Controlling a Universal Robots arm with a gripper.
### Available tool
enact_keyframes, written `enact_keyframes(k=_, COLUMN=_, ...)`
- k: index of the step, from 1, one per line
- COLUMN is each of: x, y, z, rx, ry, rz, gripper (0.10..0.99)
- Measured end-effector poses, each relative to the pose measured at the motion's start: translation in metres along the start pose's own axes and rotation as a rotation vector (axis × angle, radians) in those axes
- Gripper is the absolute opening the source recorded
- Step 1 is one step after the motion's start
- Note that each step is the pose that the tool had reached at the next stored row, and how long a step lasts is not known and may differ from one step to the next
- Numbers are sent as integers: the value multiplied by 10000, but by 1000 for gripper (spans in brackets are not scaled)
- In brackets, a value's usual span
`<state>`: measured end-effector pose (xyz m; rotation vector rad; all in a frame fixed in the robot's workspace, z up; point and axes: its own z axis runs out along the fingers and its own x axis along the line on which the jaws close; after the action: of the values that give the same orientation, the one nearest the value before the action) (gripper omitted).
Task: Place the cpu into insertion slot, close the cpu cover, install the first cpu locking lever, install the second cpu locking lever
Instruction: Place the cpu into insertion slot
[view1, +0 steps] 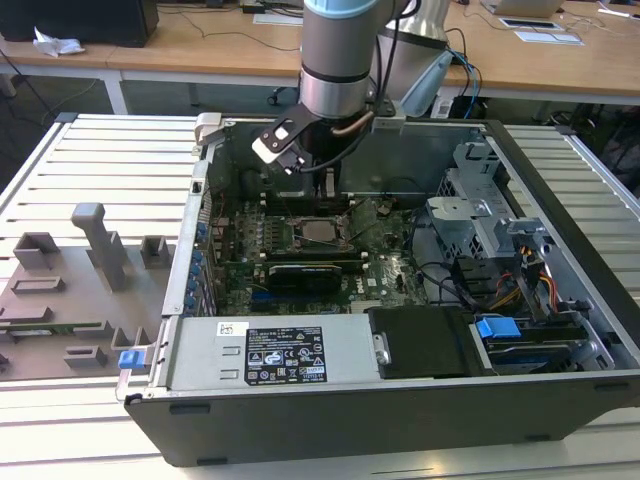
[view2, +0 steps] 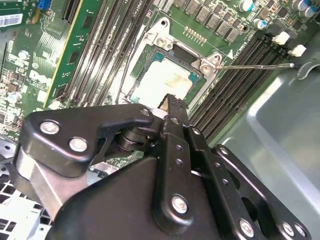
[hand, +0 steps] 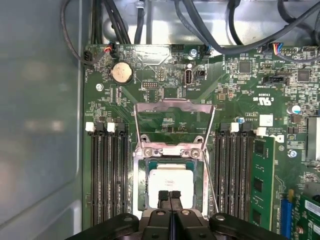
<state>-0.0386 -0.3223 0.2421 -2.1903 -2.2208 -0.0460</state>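
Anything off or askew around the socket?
Nothing stands out. The cpu sits square in the insertion slot; the cpu cover stands swung open and one locking lever sticks out unlatched.

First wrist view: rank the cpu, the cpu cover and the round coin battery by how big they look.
1. cpu cover, the open frame, looks largest.
2. cpu, its near edge hidden behind the claw.
3. coin battery, clearly smallest.

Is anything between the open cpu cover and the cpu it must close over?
Yes: the gripper, jaws shut, sits over the cpu, in the path of the raised cpu cover. Nothing else visible stands between.
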Motion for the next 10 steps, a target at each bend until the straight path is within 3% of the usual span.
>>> enact_keyframes(k=4, x=3, y=0, z=-85, rx=0, ry=0, rz=0, gripper=106)
enact_keyframes(k=8, x=9, y=1, z=-241, rx=-1, ry=1, rz=0, gripper=106)
enact_keyframes(k=10, x=9, y=2, z=-241, rx=-1, ry=2, rz=-1, gripper=106)
